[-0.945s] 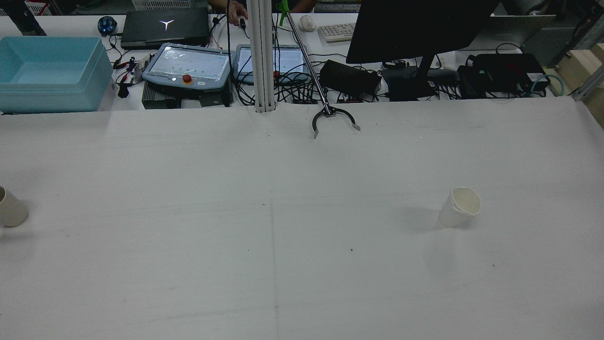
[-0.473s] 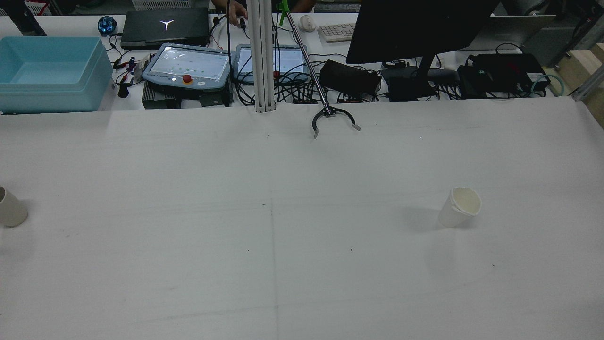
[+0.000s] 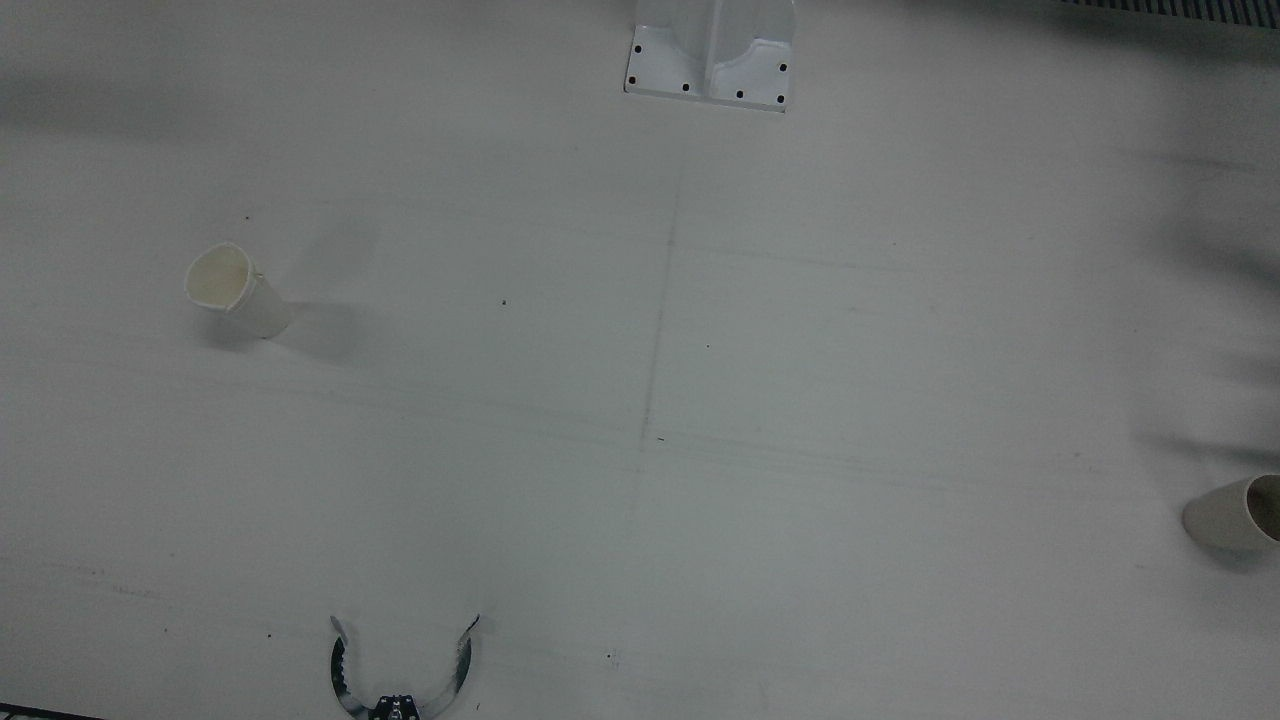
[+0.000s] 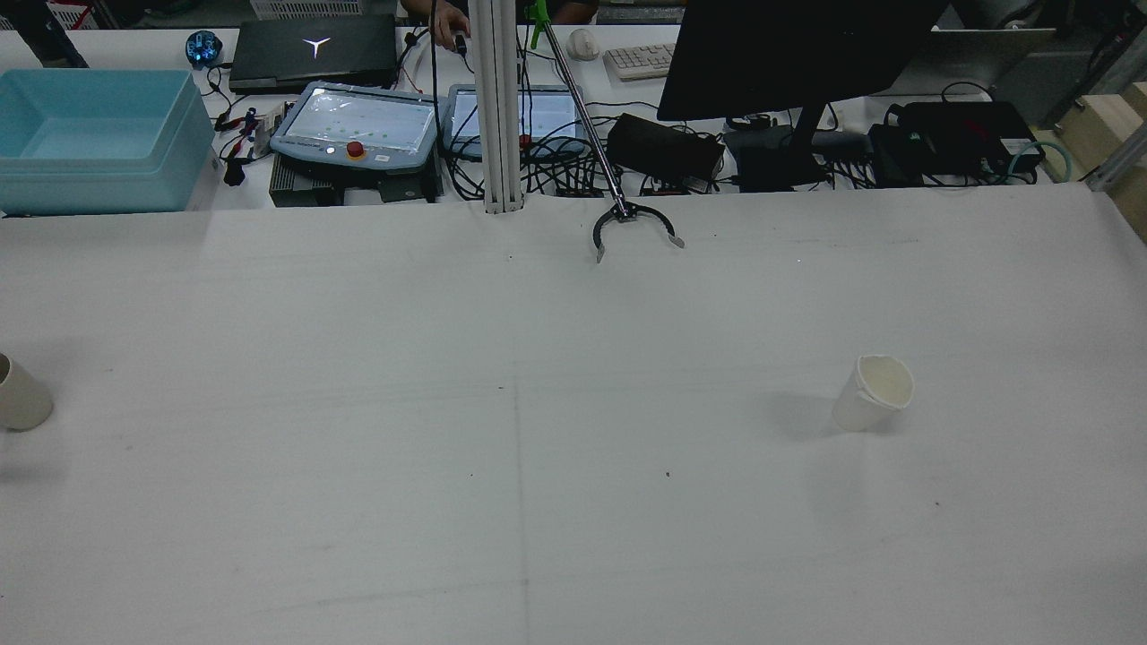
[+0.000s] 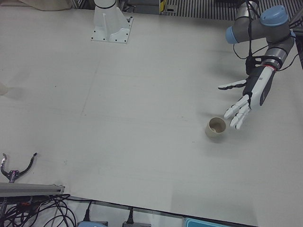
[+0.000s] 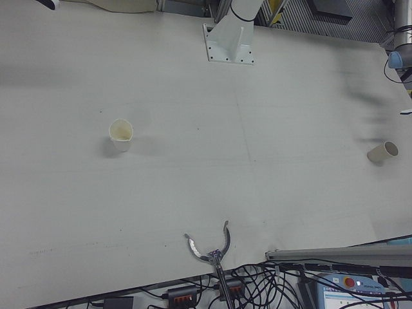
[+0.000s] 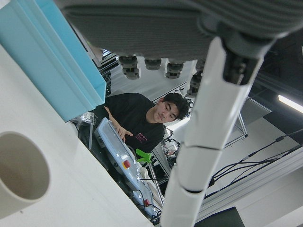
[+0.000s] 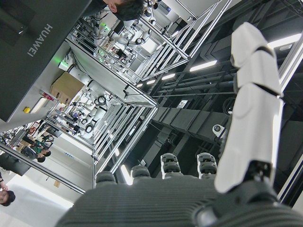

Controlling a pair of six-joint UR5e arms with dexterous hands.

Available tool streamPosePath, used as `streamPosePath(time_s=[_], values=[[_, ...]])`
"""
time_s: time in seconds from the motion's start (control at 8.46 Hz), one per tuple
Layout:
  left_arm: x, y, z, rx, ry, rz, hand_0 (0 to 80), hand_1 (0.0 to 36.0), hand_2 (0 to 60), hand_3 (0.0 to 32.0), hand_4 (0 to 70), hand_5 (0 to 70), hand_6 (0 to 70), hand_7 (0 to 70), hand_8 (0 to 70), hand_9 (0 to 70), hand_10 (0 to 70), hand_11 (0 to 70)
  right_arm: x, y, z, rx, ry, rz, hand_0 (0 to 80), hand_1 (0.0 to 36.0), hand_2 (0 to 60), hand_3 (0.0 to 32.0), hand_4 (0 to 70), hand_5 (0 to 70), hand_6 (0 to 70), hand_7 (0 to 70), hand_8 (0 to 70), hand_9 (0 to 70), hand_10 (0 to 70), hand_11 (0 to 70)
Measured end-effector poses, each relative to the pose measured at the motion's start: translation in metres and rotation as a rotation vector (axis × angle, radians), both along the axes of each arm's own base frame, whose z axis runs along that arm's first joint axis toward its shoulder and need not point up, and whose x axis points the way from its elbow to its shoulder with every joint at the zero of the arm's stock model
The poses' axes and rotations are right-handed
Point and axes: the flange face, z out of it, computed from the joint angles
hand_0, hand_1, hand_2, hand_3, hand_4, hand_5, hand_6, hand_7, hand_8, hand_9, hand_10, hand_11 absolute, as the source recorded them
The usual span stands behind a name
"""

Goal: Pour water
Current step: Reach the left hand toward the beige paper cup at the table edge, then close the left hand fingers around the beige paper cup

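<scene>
Two paper cups stand on the white table (image 4: 538,502). One cup (image 4: 873,394) is on my right half, also seen in the front view as cup (image 3: 236,291). The other cup (image 5: 217,128) stands near the table's left edge, cut off in the rear view as cup (image 4: 20,401). My left hand (image 5: 251,94) hovers just beside and above this cup, open, fingers spread, holding nothing. The left hand view shows a finger (image 7: 203,142) and the cup's mouth (image 7: 21,172) below it. My right hand (image 8: 203,194) shows in its own view and, just its tip, in the right-front view, fingers extended toward the ceiling, holding nothing.
A black reacher claw (image 4: 636,228) lies at the table's far edge. Beyond it are teach pendants (image 4: 358,125), a monitor (image 4: 789,54), cables and a blue bin (image 4: 99,134). A person (image 7: 142,123) sits behind them. The arm pedestal (image 3: 712,55) stands at the near edge.
Both cups and the claw stay put. Only the faint shadow by the left-edge cup has shifted slightly.
</scene>
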Motion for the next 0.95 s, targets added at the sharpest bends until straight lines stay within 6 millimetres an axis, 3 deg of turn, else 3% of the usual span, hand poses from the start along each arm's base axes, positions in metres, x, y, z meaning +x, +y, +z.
streamPosePath(time_s=[0.12, 0.24, 0.35, 0.59, 0.95], values=[[-0.002, 0.000, -0.005, 0.054, -0.023, -0.032, 80.0, 35.9, 0.0, 0.0, 23.7, 0.0, 3.4, 5.3, 2.7, 0.7, 4.5, 11.8, 0.000, 0.000, 0.000, 0.000, 0.001, 0.001, 54.0, 23.4, 15.6, 14.4, 0.0, 7.3, 5.6, 7.1, 2.6, 0.5, 0.0, 0.0], [-0.007, 0.006, 0.008, 0.060, -0.019, -0.058, 80.0, 36.0, 0.0, 0.0, 26.1, 0.0, 4.7, 5.9, 2.3, 0.8, 5.1, 13.0, 0.000, 0.001, 0.001, -0.003, 0.002, -0.001, 53.6, 23.2, 15.4, 15.0, 0.0, 7.2, 5.2, 6.8, 2.5, 0.4, 0.0, 0.0], [-0.010, 0.012, 0.032, 0.002, 0.013, -0.056, 80.0, 36.0, 0.0, 0.0, 25.8, 0.0, 4.4, 5.6, 2.1, 0.8, 4.8, 12.7, 0.001, 0.002, 0.001, -0.004, 0.000, 0.001, 53.7, 23.1, 14.9, 14.4, 0.0, 7.2, 5.0, 6.3, 2.7, 0.7, 0.0, 0.0], [-0.015, 0.022, 0.068, -0.090, 0.045, -0.053, 80.0, 34.6, 0.0, 0.0, 13.5, 0.0, 0.0, 1.5, 0.8, 0.0, 2.6, 9.1, 0.003, 0.002, 0.003, -0.006, -0.003, 0.002, 52.9, 22.3, 13.9, 15.4, 0.0, 7.0, 4.5, 5.6, 2.7, 0.9, 0.0, 0.0], [-0.019, 0.027, 0.105, -0.130, 0.031, -0.092, 80.0, 32.2, 0.0, 0.0, 14.0, 0.0, 0.0, 1.6, 0.7, 0.0, 2.8, 9.2, -0.004, -0.004, 0.007, -0.015, 0.005, -0.008, 52.7, 21.9, 14.6, 14.4, 0.0, 7.0, 5.3, 6.2, 3.4, 1.9, 0.0, 0.0]])
